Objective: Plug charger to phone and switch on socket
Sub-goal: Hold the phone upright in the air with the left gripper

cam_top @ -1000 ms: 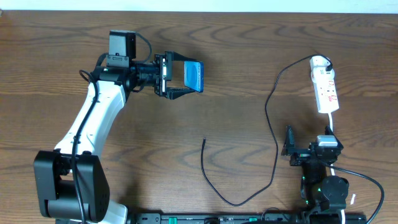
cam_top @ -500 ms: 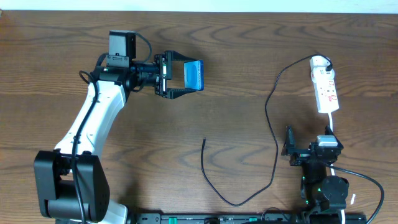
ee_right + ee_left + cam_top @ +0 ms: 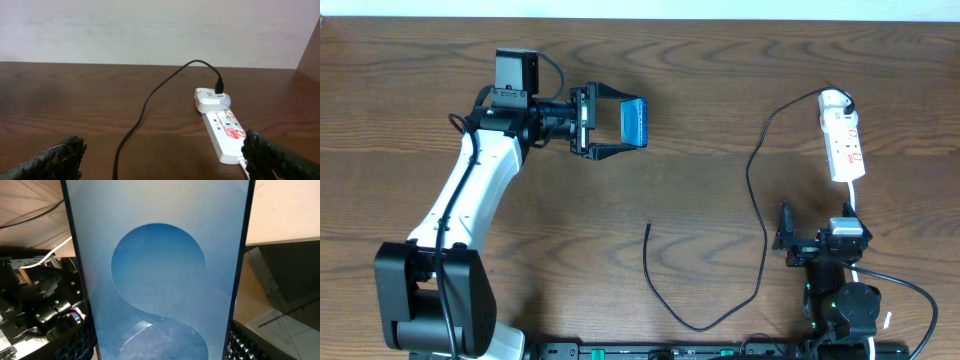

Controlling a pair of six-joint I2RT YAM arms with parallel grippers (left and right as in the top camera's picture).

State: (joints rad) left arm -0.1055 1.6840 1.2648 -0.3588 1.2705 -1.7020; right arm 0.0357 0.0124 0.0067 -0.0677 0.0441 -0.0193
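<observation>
Dark wood-grain table (image 3: 720, 80) runs to a pale wall (image 3: 150, 25) at the far side.

The phone (image 3: 634, 122) is in the upper left-centre of the overhead view, clamped between the fingers of the left gripper (image 3: 632, 122). Its screen is turned back toward the wrist. In the left wrist view the phone (image 3: 159, 270) fills about the middle half of the picture, pale blue with darker blue circles. Dark ribbed finger pads (image 3: 82, 347) press its two long edges at the bottom corners of that view. I can make out no readable writing on the screen there.

The charger (image 3: 749, 172) lies on the wood. Its connector tip (image 3: 649, 225) rests below the phone in the overhead view, well apart from it. From the tip the thin black cable loops toward the near edge. It then climbs up the right half of the table and enters a white adapter (image 3: 834, 99) seated in the far end of the socket (image 3: 844, 145). That long loop lies between the phone's side of the table and the socket.

The socket lies along the right edge and carries red print too small to read. A white cord (image 3: 853, 205) leaves its near end toward the right arm.

The right gripper (image 3: 165, 160) sits low at the near right, just short of the socket. Its dark fingers are spread wide at the two bottom corners of its wrist view, grasping nothing. The white left arm (image 3: 470, 190) reaches diagonally from the near left corner.
</observation>
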